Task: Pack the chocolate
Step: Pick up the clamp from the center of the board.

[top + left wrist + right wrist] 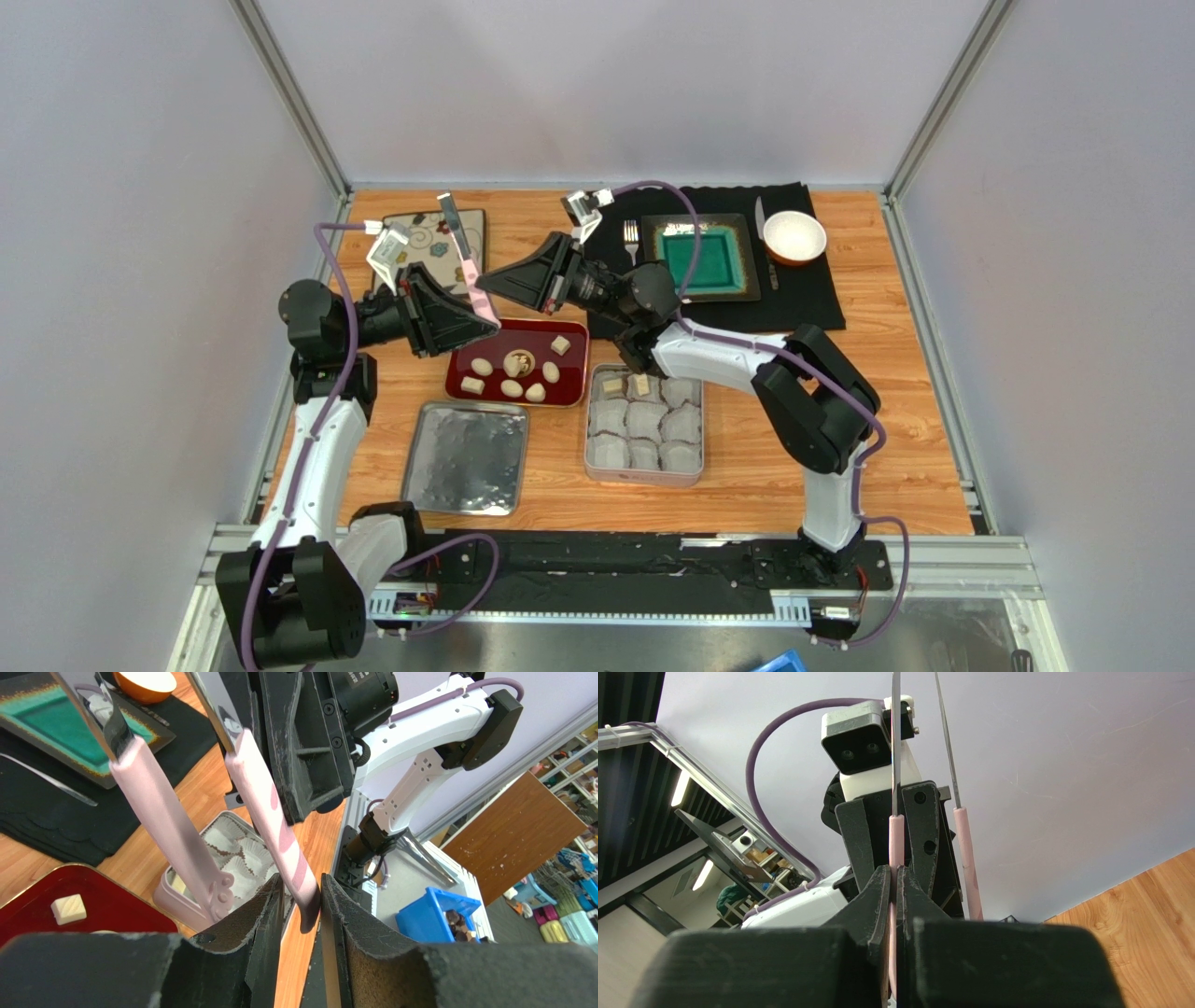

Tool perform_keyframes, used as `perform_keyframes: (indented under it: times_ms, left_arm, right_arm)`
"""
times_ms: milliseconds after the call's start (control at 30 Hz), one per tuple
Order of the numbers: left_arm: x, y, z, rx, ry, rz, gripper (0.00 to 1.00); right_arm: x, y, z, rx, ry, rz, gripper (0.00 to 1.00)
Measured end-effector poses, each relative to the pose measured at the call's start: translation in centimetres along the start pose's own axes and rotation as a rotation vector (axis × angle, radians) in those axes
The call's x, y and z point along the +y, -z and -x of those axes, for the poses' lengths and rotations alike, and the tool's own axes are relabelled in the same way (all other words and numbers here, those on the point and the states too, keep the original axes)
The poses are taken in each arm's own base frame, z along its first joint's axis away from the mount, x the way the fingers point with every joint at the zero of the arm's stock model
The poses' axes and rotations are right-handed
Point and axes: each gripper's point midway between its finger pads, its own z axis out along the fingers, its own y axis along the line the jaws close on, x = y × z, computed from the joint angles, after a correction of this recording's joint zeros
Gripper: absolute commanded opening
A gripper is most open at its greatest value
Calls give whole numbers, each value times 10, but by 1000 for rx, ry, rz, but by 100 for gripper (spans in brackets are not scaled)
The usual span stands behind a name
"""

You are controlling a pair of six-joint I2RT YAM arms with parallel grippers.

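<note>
Between the fingers of the left claw [303, 906], one pink leg of the tongs [261, 787] is pinched. The other leg stands free just beside it. The same tongs are also gripped by the right claw [896, 882], whose fingers are pressed together on a pink leg, and the steel tips rise past it. From above, the two claws are seen tip to tip with the tongs between them, held over the far edge of the red tray [463, 378].

Below the claws, most of the chocolate [550, 373] lies in that tray as several pale lumps set apart from one another. None is held by the tongs. Just to the right of the tray, under the right arm, a tin [596, 472] is filled with white paper cups [644, 420]. Two more pale lumps are seen in its far row.

Farther off, beyond the right claw, a green plate [706, 259] and a bowl [794, 237] are set on a black mat [821, 301] at the back of the worktop [912, 448].
</note>
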Motion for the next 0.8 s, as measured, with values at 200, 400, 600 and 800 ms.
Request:
perform_keyframes:
  times_ms: [200, 400, 600, 800]
  left_arm:
    - [1, 0, 0, 0, 6, 2, 10]
    - [4, 1, -10, 23, 38, 0, 0]
    - [16, 0, -19, 82, -2, 30, 0]
    - [45, 7, -29, 245, -221, 225, 0]
  right_arm:
    - [-1, 0, -5, 0, -5, -3, 0]
    - [-5, 7, -9, 2, 15, -13, 2]
    - [-15, 23, -8, 117, 58, -117, 28]
    - [-5, 65, 19, 373, 365, -362, 61]
